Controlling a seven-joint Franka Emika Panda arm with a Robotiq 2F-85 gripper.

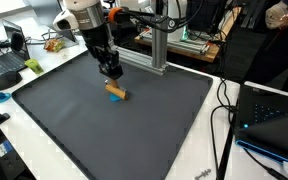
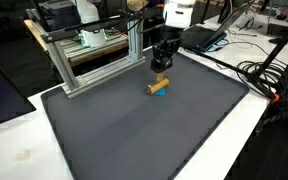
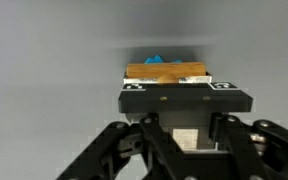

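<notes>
Above the dark mat (image 1: pixel 134 130), beside a metal frame (image 2: pixel 94 50), the gripper (image 1: pixel 112 72) holds a wooden block (image 1: pixel 117 95) in its jaws. All the views show a blue piece (image 3: pixel 156 60) by the block.

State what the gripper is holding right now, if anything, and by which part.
The wooden block is held in the jaws. The gripper hangs with the block above the dark mat, beside a small blue piece. The gripper is closed on the block.

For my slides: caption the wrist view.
Gripper holding a tan wooden block with a blue piece behind, above the grey mat.
</notes>
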